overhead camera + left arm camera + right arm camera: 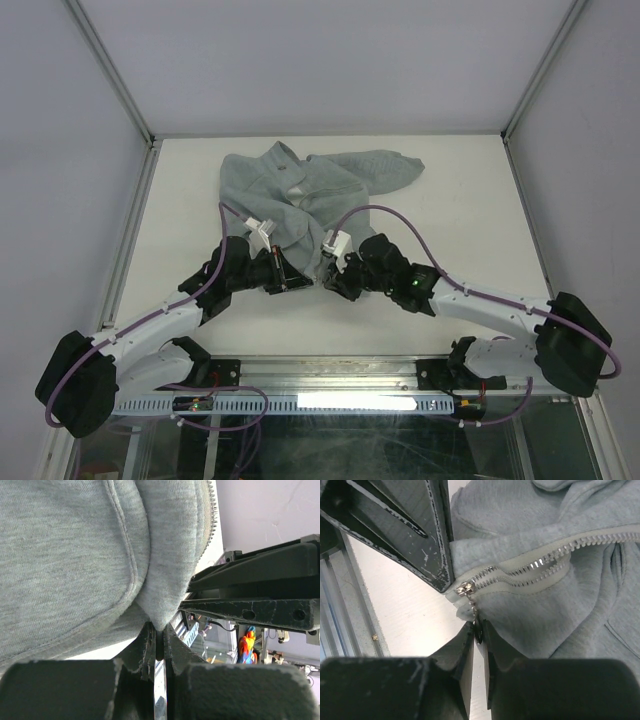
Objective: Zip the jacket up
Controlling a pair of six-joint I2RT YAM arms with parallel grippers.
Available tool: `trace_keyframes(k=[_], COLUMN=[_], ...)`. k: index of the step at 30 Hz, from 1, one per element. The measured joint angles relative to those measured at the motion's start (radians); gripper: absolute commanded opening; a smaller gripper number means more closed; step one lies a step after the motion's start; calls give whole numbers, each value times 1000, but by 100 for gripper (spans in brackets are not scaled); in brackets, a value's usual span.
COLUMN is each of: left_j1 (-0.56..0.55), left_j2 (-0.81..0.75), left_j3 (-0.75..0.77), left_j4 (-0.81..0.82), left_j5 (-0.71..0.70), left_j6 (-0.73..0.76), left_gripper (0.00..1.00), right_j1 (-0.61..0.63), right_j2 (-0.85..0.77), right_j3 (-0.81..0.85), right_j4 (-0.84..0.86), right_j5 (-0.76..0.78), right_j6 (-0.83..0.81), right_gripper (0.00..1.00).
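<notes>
**Both my grippers pinched at the jacket's near hem**

The white table (470, 200) carries the jacket (300, 185), a rumpled grey-green heap with one sleeve thrown out to the right. My two arms reach in from the near side of the jacket and meet at its near edge, almost tip to tip.

My left gripper (288, 284) is at the jacket's near hem, just left of the zipper's bottom end. In the left wrist view its fingers (148, 645) are pressed together on a rounded fold of the fleece that bulges out above them, with a row of zipper teeth (214, 510) running along the jacket's edge to the right of that fold.

My right gripper (326, 276) sits just right of the left one, at the same hem. In the right wrist view its jaws are nearly closed, clamping the small dark zipper pull (478, 629), which hangs down from the metal slider (465, 587). The slider sits at the very bottom end of the zipper (535, 570), against the tip of my left gripper's finger. From the slider the two rows of teeth run off to the right side by side, close together but not meshed.
</notes>
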Motion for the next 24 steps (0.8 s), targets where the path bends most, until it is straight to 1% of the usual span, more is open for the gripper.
trace_keyframes(k=[3,6,10,15,21,24], left_j1=[0,0,0,0,0,0], left_j2=[0,0,0,0,1,8], left_j3=[0,0,0,0,0,0], left_j4=[0,1,3,6,6,5], left_j5=[1,2,2,3,9,13], left_j6=[0,1,1,2,2,3], left_gripper=[0,0,0,0,0,0], right_j1=[-28,-56,-94,-140,-161,-162], right_j2=[14,20,24,24,27,47], right_j3=[1,2,2,2,2,2], right_j4=[1,1,2,1,3,18], right_j5=[-40,-76,-119,-160,-214,-243], right_j6=[11,15,19,18,15,15], right_gripper=[20,19,17,18,30,39])
